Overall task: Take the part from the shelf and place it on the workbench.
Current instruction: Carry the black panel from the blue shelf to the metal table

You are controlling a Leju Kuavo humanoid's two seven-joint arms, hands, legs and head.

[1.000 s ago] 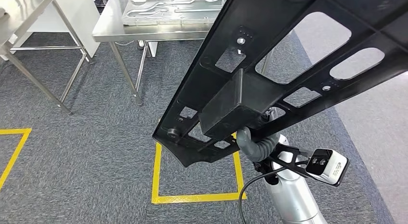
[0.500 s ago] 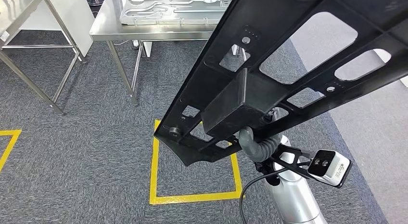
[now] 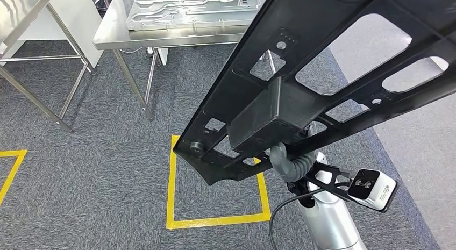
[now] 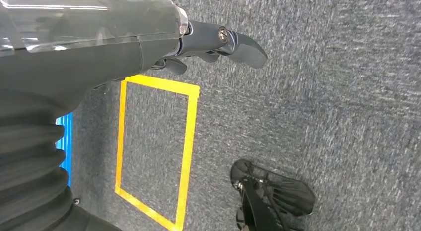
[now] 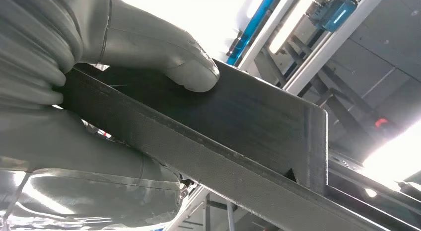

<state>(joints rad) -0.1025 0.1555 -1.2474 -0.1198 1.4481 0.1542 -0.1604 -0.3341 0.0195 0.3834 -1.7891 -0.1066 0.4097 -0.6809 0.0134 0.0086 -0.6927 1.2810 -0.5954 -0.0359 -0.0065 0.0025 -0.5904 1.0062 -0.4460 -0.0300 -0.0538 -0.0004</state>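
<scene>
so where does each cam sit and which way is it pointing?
Head: high on the body, looking down at carpet; black part, right arm, workbench.
Left wrist: behind the left hand, facing floor with yellow tape square.
Right wrist: behind the right hand, facing up.
Shared: head and right wrist both show the part.

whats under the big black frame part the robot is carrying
Under the black perforated plastic frame part: grey carpet floor, a yellow tape square, and the right hand gripping its boxy block. The part covers much of the steel workbench beyond it.
</scene>
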